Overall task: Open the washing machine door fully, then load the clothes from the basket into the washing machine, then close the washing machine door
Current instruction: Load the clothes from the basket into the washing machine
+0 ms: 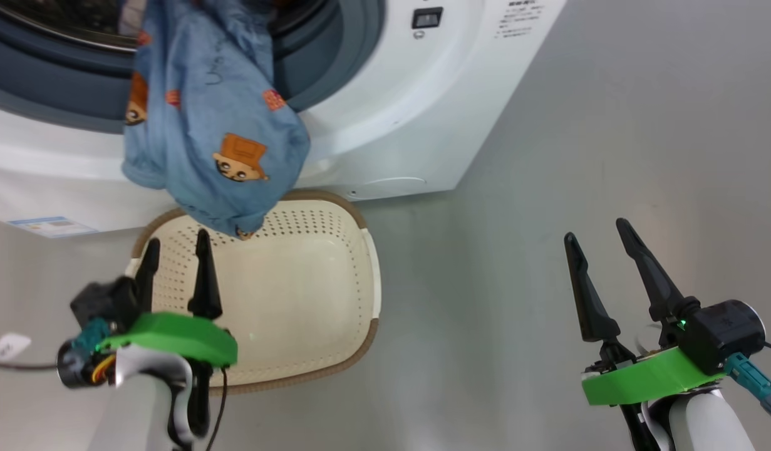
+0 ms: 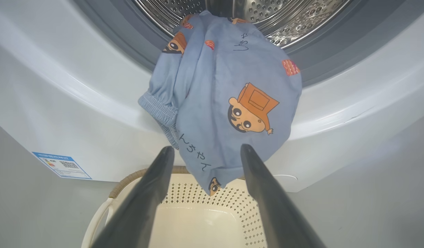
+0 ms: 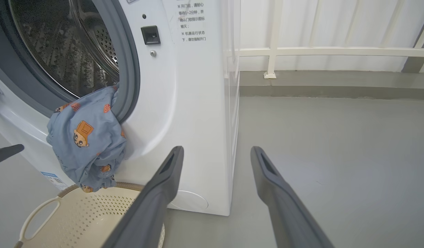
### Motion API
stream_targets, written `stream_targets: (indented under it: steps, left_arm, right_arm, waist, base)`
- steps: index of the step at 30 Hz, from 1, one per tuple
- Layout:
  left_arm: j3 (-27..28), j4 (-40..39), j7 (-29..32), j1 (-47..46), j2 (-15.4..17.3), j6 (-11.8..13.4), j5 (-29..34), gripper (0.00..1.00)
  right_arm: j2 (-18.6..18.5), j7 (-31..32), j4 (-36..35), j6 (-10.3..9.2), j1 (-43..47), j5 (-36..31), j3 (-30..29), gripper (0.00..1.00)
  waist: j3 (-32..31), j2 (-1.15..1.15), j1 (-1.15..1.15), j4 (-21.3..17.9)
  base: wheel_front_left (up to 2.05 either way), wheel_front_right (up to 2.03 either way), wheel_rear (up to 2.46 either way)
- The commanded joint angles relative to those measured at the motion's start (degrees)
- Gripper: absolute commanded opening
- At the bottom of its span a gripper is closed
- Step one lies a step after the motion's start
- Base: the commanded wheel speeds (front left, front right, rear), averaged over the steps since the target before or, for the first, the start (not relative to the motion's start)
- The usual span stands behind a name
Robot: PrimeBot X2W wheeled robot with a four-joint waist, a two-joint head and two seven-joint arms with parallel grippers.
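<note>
One grey floor (image 3: pixel 335 155) | white railing (image 3: pixel 318 51) | basket (image 1: pixel 310 294) on floor

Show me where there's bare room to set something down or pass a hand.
Free: the basket interior, bare in front of the left gripper; the grey floor between basket and right gripper. Crowded: the washing machine mouth, where the clothes hang over its lip above the basket's back rim.

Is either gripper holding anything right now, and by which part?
Nothing is held. The left gripper and right gripper are both open and empty. The clothes hang from the washing machine opening, above the basket, apart from both.
</note>
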Motion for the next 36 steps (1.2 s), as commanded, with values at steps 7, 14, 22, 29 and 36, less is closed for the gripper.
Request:
stream_targets:
  steps: [7,14,22,29,36]
  left_arm:
    - [1.9,7.2,-0.6,-8.2,1.8,-1.8,-1.1,1.0]
    - [3.2,14.3,-1.1,-13.8,2.4,-4.2,-3.2,1.0]
    - [4.5,19.9,-1.6,-19.6,3.0,-6.9,-4.3,1.0]
    - [6.3,21.4,-1.7,-24.2,3.0,-7.3,-3.6,1.0]
    - [8.5,21.0,-1.7,-26.6,2.6,-7.3,-1.7,1.0]
  right_arm:
    - [0.3,-0.3,-1.8,0.09,-1.9,0.0,1.7,1.0]
    - [0.5,-0.3,-2.2,0.09,-2.9,-0.1,1.7,1.0]
    - [0.6,-0.3,-2.6,0.09,-4.0,-0.3,1.8,1.0]
    - [0.7,-0.3,-3.0,0.09,-5.1,-0.4,1.9,1.0]
    - [0.7,-0.3,-3.1,0.09,-5.9,-0.3,2.2,1.0]
  waist:
    - [3.2,0.0,0.0,-3.3]
    - [5.8,0.0,0.0,-5.1]
    - [8.8,0.0,0.0,-6.2]
    - [11.4,0.0,0.0,-6.8]
    - [13.3,0.0,0.0,-7.6]
  base:
    - [0.0,0.0,0.0]
    - [0.0,0.0,0.0]
    - [0.0,0.0,0.0]
    - [0.0,0.0,0.0]
    - [0.0,0.0,0.0]
